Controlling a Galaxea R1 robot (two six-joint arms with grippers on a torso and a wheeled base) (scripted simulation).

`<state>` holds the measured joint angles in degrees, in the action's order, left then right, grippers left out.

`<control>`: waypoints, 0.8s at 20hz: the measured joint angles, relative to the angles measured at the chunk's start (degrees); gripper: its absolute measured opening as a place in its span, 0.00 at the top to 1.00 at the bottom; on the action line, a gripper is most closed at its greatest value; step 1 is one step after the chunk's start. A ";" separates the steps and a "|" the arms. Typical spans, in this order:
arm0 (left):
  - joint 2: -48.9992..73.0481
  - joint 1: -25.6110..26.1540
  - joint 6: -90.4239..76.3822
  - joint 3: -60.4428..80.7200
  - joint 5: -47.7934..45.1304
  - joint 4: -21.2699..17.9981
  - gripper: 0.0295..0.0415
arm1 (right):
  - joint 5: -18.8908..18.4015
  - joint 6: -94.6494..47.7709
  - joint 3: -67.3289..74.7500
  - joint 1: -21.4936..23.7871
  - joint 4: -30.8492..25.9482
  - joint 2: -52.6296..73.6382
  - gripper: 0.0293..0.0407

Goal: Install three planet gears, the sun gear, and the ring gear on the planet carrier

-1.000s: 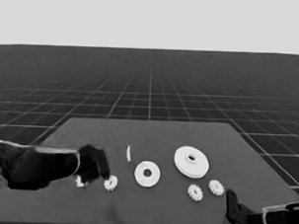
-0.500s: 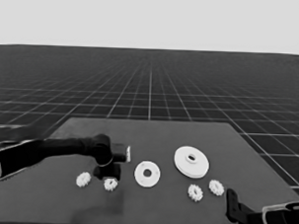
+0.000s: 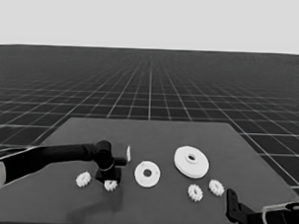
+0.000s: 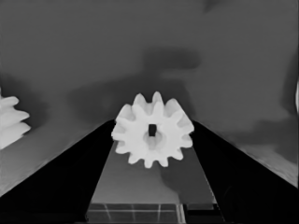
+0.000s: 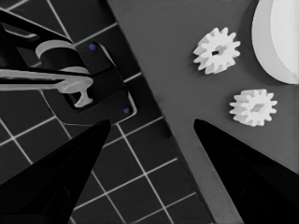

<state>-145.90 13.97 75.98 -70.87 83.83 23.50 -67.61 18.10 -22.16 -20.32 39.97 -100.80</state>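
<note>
We see the left claw (image 3: 109, 179) spread over a planet gear (image 3: 111, 185) lying on the counter (image 3: 151, 211) between its fingers, left of the smaller round part (image 3: 147, 173). The right claw (image 5: 149, 140) waits spread at the near right corner.

White gears (image 3: 195, 192) on dark table (image 3: 153, 132), gridded floor (image 3: 150, 87).

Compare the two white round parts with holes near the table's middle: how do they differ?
The smaller white round part is a flat washer-like disc with a wide hole; the larger white round part is thicker, with a raised hub and a small hole. The smaller lies nearer the left tool, which is down over a small white toothed gear; the larger lies closer to the two gears on the right. Both lie flat on the dark table, untouched and apart.
</note>
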 joint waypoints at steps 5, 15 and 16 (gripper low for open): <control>-0.01 -0.02 -0.01 -0.01 -0.01 0.01 0.86 | 0.00 0.00 0.00 0.00 0.00 0.00 0.19; 2.31 -12.56 4.31 7.77 4.19 -11.95 0.86 | 0.00 0.00 0.00 0.00 0.00 0.00 0.19; 2.31 -12.70 4.32 7.78 4.21 -12.10 0.86 | 0.00 0.00 0.00 0.00 0.00 0.00 0.19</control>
<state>-143.58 1.27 80.30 -63.08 88.04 11.40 -67.61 18.10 -22.16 -20.32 39.97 -100.80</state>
